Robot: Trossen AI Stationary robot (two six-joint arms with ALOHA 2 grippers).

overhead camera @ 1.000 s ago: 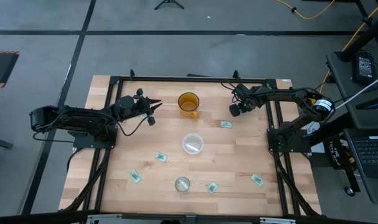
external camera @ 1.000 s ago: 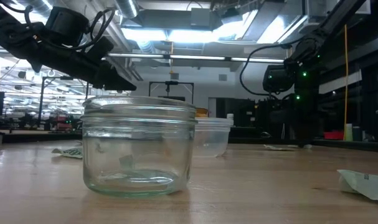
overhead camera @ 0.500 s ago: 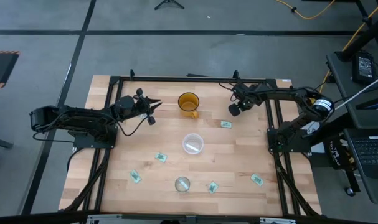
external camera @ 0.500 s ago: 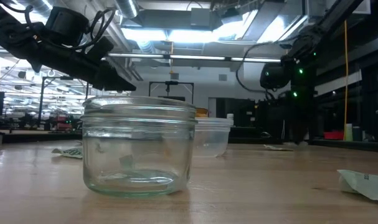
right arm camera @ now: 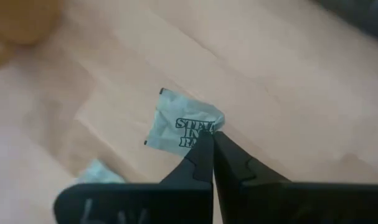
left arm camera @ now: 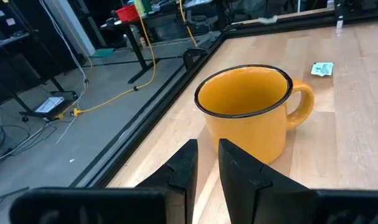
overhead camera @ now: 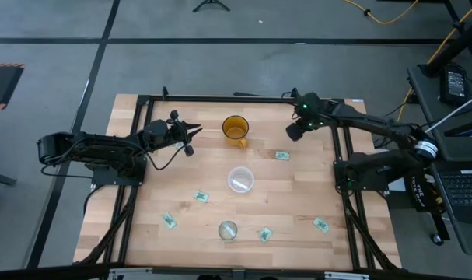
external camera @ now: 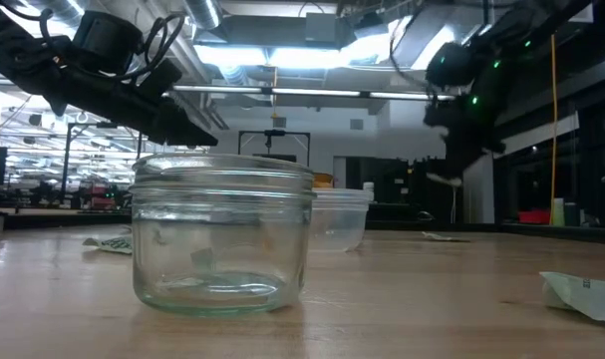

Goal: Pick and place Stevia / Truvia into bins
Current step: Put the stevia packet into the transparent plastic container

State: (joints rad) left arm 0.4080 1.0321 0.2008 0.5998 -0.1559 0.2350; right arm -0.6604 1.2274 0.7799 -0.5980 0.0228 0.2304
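My right gripper (overhead camera: 292,134) hangs above the table right of the orange mug (overhead camera: 236,128), shut on one green-and-white Stevia sachet (right arm camera: 184,127). Another sachet (overhead camera: 281,155) lies flat on the wood just beneath it. Several more lie flat toward the near edge (overhead camera: 201,197) (overhead camera: 169,221) (overhead camera: 265,233) (overhead camera: 321,225). The wider clear bin (overhead camera: 240,180) stands mid-table and the small glass jar (overhead camera: 228,229) near the front edge. My left gripper (overhead camera: 190,140) waits left of the mug, its fingers all but together and touching nothing. My right gripper pinches the sachet by one corner (right arm camera: 208,126) between its two fingertips (right arm camera: 203,149), coming from above and slanting down. The sachet is lifted clear of the table and sticks out past the fingertips, also showing as a pale sliver (external camera: 437,180) in the low view.
The orange mug (left arm camera: 248,112) stands near the far edge, between the two grippers. A dark metal frame (overhead camera: 340,167) runs along the table's sides. Open wood lies between the mug, the wide bin and the right edge.
My right gripper has risen well above the table, now shut on its sachet and staying near the mug's right side; its arm has stretched out higher. The sachets on the table and the bins have not moved.
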